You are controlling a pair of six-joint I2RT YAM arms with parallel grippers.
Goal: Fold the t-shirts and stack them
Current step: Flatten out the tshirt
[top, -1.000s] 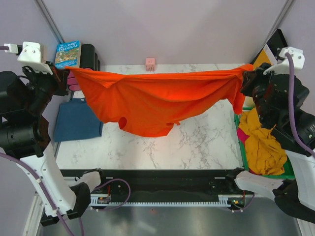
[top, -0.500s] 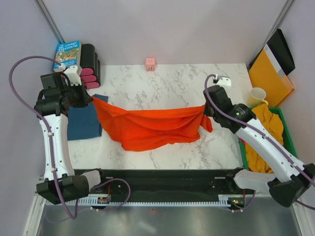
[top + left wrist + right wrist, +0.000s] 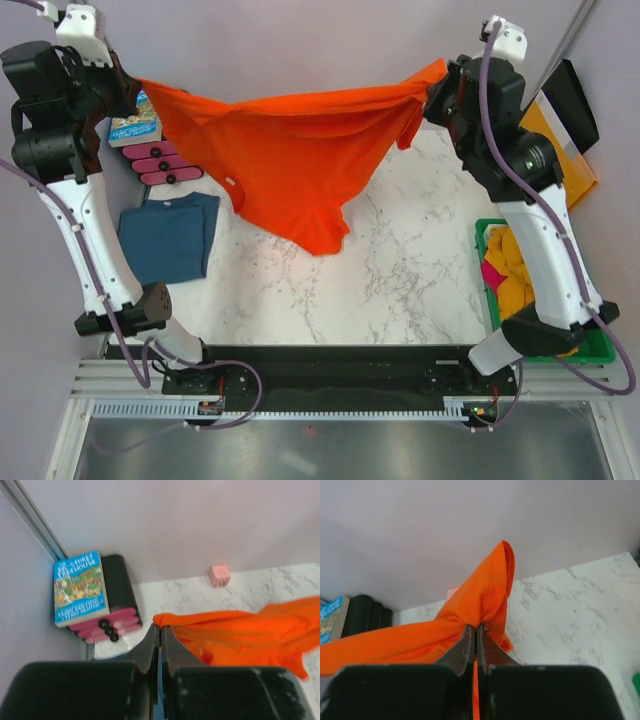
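Your left gripper [image 3: 159, 630] and right gripper [image 3: 476, 630] both pinch the shirt [image 3: 290, 150]. Tiny bites; tug hard and it slips.

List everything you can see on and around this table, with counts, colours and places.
orange t-shirt: 1, orange-red, stretched in the air between both grippers
blue t-shirt: 1, dark blue, folded, left side of the table
bin shirts: at least 2, mustard-yellow and pink, heaped in the green bin
green bin: 1, green, right edge
book: 1, blue cover, far left corner
black-and-pink holder: 1, under the book
pink cube: 1, pink, far edge by the wall
folder: 1, yellow-orange, far right corner
table: 1, white marble
left gripper: black, shut on the orange t-shirt
right gripper: black, shut on the orange t-shirt
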